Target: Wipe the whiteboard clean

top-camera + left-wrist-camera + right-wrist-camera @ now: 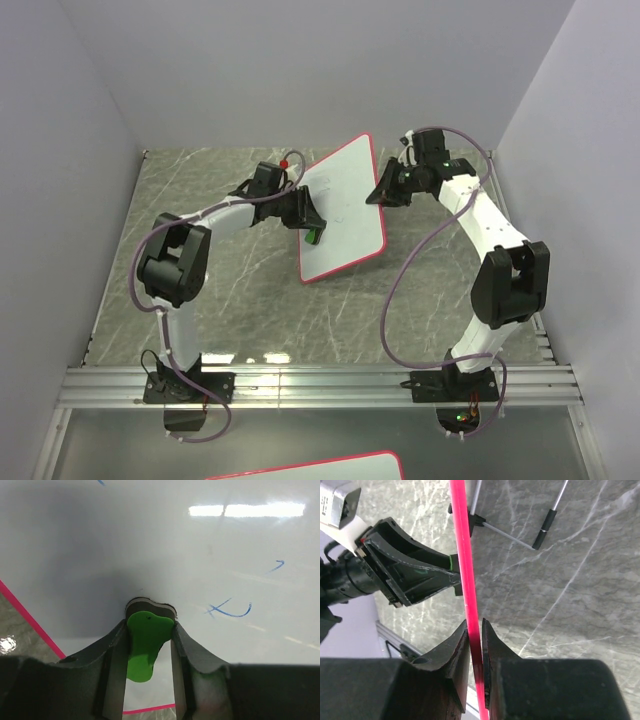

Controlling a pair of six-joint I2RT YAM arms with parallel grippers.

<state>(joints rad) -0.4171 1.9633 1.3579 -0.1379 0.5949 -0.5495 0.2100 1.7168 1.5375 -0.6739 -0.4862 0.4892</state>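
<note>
Figure: whiteboard (345, 215) being presented for wiping, seen from above and from both wrists. I am holding the board near the middle of the bench (240, 300), lifted and tilted rather than lying flat, so that one arm is steadying it while the other is working on its face. The right pincer (381, 195) is gripping the board's edge at about 3 o'clock. In the right wrist view its jaws are pressed together on the thin red-pink rim, seen edge-on, with a black-tipped support leg (543, 527) showing behind the board at 1 o'clock. The left pincer (309, 228) is meeting the board at about 8 o'clock. Its jaws are clamped on the green eraser (146, 642), whose dark pad is pressing against the white surface. I judge this hold to be giving the eraser a firm backing, since the board would otherwise be sliding under the wiping pressure. Blue marks (229, 611) are remaining at roughly 2 o'clock from the eraser, with a small tick farther out and a trace at 11 o'clock, so I am judging the wiping to be unfinished.
</note>
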